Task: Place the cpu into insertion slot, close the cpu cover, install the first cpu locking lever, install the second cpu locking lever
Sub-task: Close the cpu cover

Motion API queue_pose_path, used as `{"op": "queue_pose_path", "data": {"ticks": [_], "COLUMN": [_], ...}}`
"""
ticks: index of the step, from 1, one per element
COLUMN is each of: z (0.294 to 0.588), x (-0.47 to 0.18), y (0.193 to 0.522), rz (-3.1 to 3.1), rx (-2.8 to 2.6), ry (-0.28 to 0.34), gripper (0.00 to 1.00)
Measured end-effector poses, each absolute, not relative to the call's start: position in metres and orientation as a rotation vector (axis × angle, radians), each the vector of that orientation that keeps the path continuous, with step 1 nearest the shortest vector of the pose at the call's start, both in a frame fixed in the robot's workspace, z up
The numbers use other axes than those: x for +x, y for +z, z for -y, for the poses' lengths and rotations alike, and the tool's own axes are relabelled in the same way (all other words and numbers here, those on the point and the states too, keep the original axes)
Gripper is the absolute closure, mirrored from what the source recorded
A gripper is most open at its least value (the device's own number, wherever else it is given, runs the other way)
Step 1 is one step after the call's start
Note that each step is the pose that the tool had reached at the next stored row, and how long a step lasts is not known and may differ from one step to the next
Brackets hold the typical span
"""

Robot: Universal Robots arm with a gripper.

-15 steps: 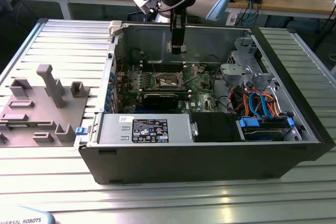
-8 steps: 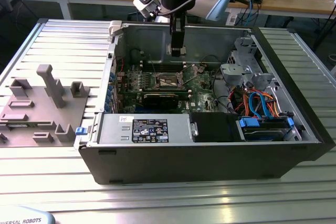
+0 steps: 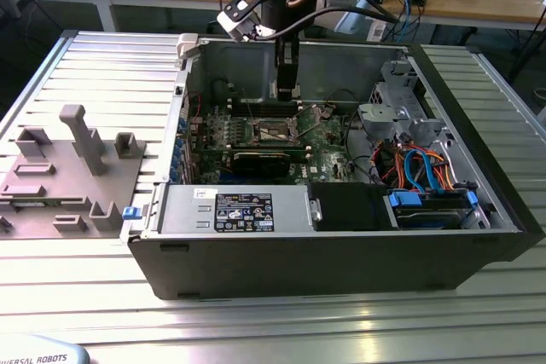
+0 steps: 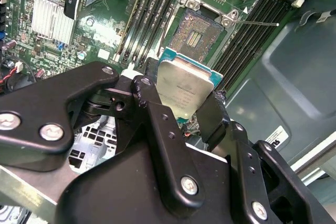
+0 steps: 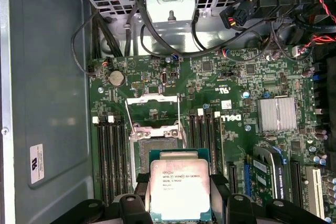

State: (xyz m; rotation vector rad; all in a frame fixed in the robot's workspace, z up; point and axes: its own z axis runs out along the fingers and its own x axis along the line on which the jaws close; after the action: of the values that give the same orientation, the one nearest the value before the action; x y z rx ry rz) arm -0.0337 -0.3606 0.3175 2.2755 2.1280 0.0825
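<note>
Your black two-fingered gripper (image 4: pixel 179 103) is clamped on the cpu (image 4: pixel 185 88), a small flat square chip with a silver-grey metal top, pinched by two opposite edges. It hangs over the green circuit board (image 5: pixel 210 85), near the insertion slot (image 4: pixel 197 34) but apart from it. The slot is a square socket with a dark centre and a shiny rim.

The cpu cover (image 5: pixel 152 99), a thin silvery frame with a square window, is swung open on the side of the socket away from the chip. A thin wire locking lever (image 4: pixel 257 23) juts out beside it. Long black memory slots (image 5: pixel 113 156) flank the socket on both sides.

Your main risk, as I judge it, is tilt. In the second wrist view the chip looks canted against the socket, so one corner could land first and bend contacts. The edge-only grip could also let it slip, and sideways drift could knock it into the open cover.
</note>
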Motion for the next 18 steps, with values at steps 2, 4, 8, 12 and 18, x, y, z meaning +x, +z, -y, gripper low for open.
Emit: {"op": "queue_pose_path", "data": {"ticks": [2,4,8,12,18], "z": [0.3606,0.3606,0.3606,0.3606,0.3606], "x": [-0.0337,-0.0337,-0.0337,-0.0337,-0.0337], "y": [0.3174,0.317,0.3153,0.3143,0.3127], "rz": [-2.128,-2.128,-2.128,-2.128,-2.128], "rx": [2.276,2.275,2.276,2.276,2.276], "ry": [0.083,0.083,0.083,0.083,0.083], "gripper": [0.46,0.46,0.46,0.46,0.46]}}
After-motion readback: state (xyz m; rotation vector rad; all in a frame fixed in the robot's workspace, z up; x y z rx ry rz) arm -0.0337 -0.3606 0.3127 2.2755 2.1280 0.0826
